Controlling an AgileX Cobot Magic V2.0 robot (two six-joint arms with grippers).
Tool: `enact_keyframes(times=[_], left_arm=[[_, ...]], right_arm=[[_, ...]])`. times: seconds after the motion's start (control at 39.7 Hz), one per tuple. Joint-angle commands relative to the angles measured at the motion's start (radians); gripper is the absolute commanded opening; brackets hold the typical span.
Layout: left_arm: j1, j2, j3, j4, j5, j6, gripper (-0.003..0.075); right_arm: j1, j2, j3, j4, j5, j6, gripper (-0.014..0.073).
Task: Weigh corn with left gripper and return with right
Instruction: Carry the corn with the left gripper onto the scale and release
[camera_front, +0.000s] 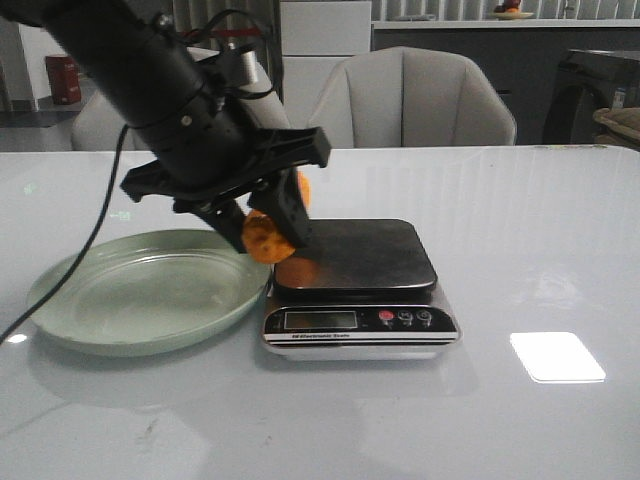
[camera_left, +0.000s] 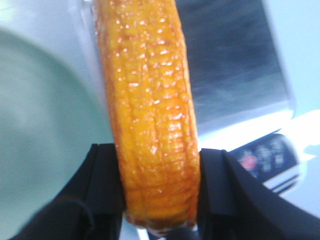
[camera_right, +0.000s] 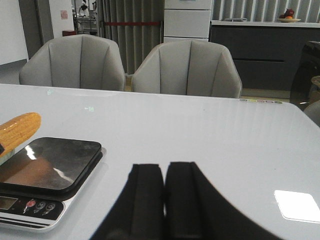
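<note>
Corn (camera_front: 266, 236) hangs in the air in the left gripper (camera_front: 262, 222), above the left edge of the scale (camera_front: 360, 285) and just off its steel platform, near the seam between the scale and the pale green plate (camera_front: 140, 290). In the front view the cob points away from the camera, its blunt near end showing as an orange disc, and an orange reflection lies on the platform's near left corner. The left wrist view shows the black fingers (camera_left: 107, 185) pressing the cob from both sides near one end, the rows of kernels running lengthwise out past them, with the plate on one side and the scale's dark platform and buttons on the other. So the left jaws are pinching the corn.

The plate sits on the white counter (camera_front: 520, 240) touching or almost touching the scale's left side; the front view is too tight there to say which. The scale's display and three round buttons face the camera.

From the right wrist view, the right gripper (camera_right: 165, 200) is high over the counter, well apart from the scale, its two black fingers pressed together with only a thin line between them and nothing held. The far tip of the cob shows there over the platform's edge. Grey chairs (camera_right: 187, 67) stand beyond the counter.
</note>
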Motion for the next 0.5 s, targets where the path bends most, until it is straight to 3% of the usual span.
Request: enact_keyframes(times=[0.0, 0.28, 0.35, 0.48], left_arm=[[-0.029, -0.029, -0.06, -0.057, -0.03, -0.003, 0.0126], [-0.083, 0.053, -0.136, -0.078, -0.037, -0.003, 0.0141], [-0.087, 0.071, -0.147, -0.089, -0.04, -0.003, 0.0204], [-0.087, 0.086, -0.151, -0.109, -0.057, -0.003, 0.0415]], right_arm=[[-0.007, -0.021, 0.012, -0.01, -0.082, -0.008, 0.0158], [-0.007, -0.021, 0.012, -0.01, -0.082, -0.008, 0.0158], [-0.007, -0.021, 0.012, -0.01, -0.082, -0.008, 0.0158], [-0.007, -0.021, 0.012, -0.01, -0.082, -0.008, 0.0158]])
